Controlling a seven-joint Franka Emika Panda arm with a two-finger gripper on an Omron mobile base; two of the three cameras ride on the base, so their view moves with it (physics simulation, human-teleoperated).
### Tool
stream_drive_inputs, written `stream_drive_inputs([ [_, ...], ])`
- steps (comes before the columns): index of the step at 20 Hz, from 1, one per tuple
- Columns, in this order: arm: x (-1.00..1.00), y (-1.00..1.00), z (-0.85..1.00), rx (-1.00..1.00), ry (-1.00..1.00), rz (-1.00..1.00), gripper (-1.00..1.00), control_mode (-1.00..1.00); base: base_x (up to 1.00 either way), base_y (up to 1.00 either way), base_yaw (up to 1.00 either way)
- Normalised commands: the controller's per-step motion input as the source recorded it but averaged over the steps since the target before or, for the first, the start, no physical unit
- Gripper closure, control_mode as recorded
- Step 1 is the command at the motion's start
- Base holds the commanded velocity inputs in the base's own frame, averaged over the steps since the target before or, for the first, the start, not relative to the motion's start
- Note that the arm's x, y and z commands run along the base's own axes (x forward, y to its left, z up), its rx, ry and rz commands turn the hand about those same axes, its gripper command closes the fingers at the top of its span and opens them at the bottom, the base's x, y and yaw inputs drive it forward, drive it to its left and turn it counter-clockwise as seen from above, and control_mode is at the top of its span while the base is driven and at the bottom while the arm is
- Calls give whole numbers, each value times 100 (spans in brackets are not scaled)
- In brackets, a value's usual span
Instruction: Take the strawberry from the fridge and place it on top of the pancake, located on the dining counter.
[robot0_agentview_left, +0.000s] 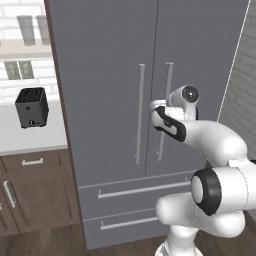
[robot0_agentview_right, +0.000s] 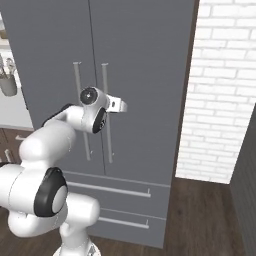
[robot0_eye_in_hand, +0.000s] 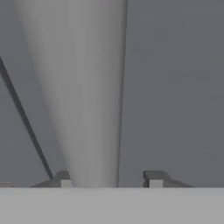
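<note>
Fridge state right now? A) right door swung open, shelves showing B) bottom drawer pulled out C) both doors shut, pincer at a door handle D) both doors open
C: both doors of the fridge sit flush and the drawers are in, while the open pincer sits up against the right door's handle, one finger on each side of it.

The fridge (robot0_agentview_left: 110, 100) is shut, so its inside is hidden. Its top runs off the upper edge in both base views. In the hand view the silver handle (robot0_eye_in_hand: 83, 96) is a blurred pale band, cut off at the top. The arm hides part of the right-door handle (robot0_agentview_left: 165, 107).
</note>
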Motion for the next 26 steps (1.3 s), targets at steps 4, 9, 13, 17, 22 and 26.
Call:
stream_drive_inputs([
  [4,38,0,-29,0,0,0,100,-100,0,0,0],
  [9,-1,-2,-8,0,0,0,100,-100,0,0,0],
  [13,-63,-48,0,4,0,0,100,-100,0,0,0],
  [17,-100,-82,0,8,0,0,100,-100,0,0,0],
  [22,-100,-82,7,10,-1,0,100,-100,0,0,0],
  [26,-93,-65,10,6,0,0,100,-100,0,0,0],
])
